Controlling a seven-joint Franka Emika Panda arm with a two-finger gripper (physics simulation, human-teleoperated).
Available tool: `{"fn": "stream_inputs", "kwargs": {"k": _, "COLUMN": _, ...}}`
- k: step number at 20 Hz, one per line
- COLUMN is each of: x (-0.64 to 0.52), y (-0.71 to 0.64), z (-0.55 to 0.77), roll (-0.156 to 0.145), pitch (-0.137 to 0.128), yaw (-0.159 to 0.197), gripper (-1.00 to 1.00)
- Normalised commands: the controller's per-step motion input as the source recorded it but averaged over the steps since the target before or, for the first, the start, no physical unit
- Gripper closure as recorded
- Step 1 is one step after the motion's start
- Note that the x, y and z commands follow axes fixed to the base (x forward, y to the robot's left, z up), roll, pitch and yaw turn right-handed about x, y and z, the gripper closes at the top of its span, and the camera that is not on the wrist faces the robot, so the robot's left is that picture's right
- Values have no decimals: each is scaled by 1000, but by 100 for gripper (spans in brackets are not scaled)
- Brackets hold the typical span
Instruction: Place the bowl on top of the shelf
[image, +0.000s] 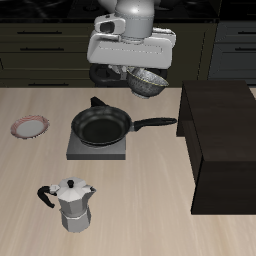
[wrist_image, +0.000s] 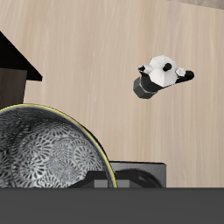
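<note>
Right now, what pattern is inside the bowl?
Mottled white-on-grey floral-like pattern inside the bowl, with a yellowish rim; shows best in the wrist view.

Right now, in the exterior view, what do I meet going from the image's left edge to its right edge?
Plate → moka pot → frying pan on its board → bowl, held up in the gripper → shelf.

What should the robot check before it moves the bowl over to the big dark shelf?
1. Bowl off the table: ok.
2. Gripper shut on the bowl's rim: ok, as far as the wrist view shows.
3. Bowl higher than the shelf top: looks ok.
4. Shelf top bare: ok.
5. Bowl clear of the frying pan below: ok.
6. Bowl over the shelf: not ok, it hangs beside it.
</note>
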Motion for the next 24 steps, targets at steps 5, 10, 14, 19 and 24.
{"fn": "stream_inputs", "kwargs": {"k": 5, "x": -176, "y": -45, "z": 205, "roll": -11, "pitch": -35, "yaw": 12, "gripper": 100}}
{"fn": "stream_inputs", "kwargs": {"k": 10, "x": -290, "y": -38, "z": 354, "roll": 8, "pitch": -60, "yaw": -4, "gripper": 100}}
{"fn": "stream_inputs", "kwargs": {"k": 14, "x": -115, "y": 87, "z": 127, "roll": 26, "pitch": -17, "yaw": 6, "gripper": 100}}
{"fn": "stream_inputs", "kwargs": {"k": 19, "x": 25, "y": 173, "z": -35, "roll": 5, "pitch": 17, "yaw": -1, "gripper": 100}}
{"fn": "stream_inputs", "kwargs": {"k": 24, "x": -55, "y": 364, "z": -28, "roll": 48, "pitch": 5, "yaw": 22, "gripper": 100}}
